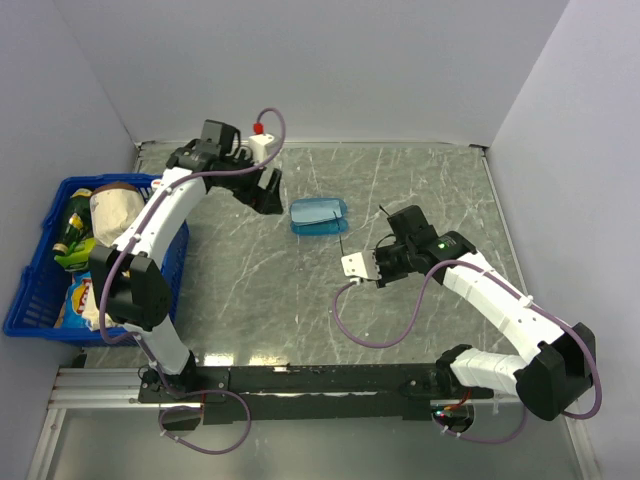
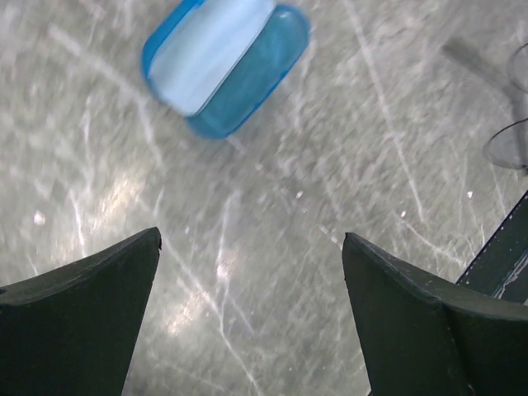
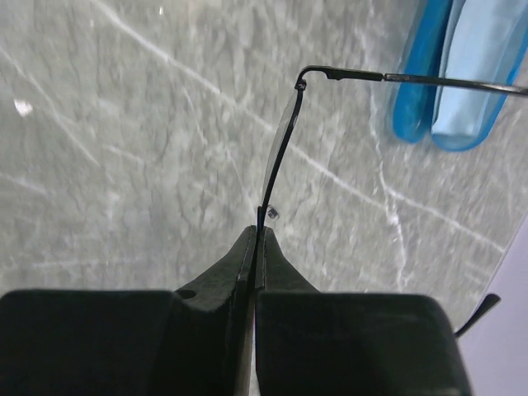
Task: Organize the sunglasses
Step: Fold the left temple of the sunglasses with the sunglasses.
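The sunglasses [image 3: 285,140], a thin black wire frame with slim arms, hang above the table. My right gripper [image 3: 260,227] is shut on the frame near the nose pad. One arm of the sunglasses reaches toward the blue translucent case [image 3: 445,91]. From above, my right gripper [image 1: 384,252] sits right of the case [image 1: 318,215], and the sunglasses [image 1: 382,213] show only as faint lines. A light-blue cloth [image 2: 210,49] lies in the case [image 2: 247,91]. My left gripper [image 2: 252,239] is open and holds nothing, hovering just left of the case, where it appears from above as the left gripper [image 1: 270,198].
A blue basket [image 1: 40,290] at the left table edge holds a bottle, snack bags and a tan jar. The back wall runs along the far table edge. The grey marbled table [image 1: 250,290] lies bare between the two arms except for the blue case.
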Controlling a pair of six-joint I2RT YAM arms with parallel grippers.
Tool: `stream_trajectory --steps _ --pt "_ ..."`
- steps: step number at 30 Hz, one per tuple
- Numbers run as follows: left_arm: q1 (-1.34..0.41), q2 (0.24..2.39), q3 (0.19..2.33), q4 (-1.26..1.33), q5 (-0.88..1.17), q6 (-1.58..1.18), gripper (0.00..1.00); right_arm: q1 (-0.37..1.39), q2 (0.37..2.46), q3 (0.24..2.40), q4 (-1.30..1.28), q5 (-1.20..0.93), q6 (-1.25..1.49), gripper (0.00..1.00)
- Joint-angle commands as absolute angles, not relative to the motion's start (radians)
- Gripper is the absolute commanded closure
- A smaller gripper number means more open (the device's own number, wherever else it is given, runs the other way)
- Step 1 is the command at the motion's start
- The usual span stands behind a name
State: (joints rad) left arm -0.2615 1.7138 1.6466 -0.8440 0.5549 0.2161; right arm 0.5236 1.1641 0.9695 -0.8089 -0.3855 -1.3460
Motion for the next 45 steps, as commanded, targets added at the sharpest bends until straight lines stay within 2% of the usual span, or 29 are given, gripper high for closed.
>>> stream_trajectory --steps 1,14,24,45 --pt "-0.328 1.744 1.723 -0.919 0.496 0.216 0.04 0.555 1.137 0.983 -0.707 -0.368 -1.269 1.00" --pt "-0.434 1.735 1.784 -0.956 0.376 0.190 0.04 0.584 1.112 0.925 -0.597 -0.368 -1.187 1.00" --pt "-0.472 1.770 1.879 -1.022 0.356 0.157 0.04 0.592 1.069 0.878 -0.577 -0.390 -1.200 1.00" --pt "-0.615 1.874 1.896 -1.055 0.344 0.147 0.04 0.643 1.103 0.854 -0.517 -0.359 -1.192 1.00"
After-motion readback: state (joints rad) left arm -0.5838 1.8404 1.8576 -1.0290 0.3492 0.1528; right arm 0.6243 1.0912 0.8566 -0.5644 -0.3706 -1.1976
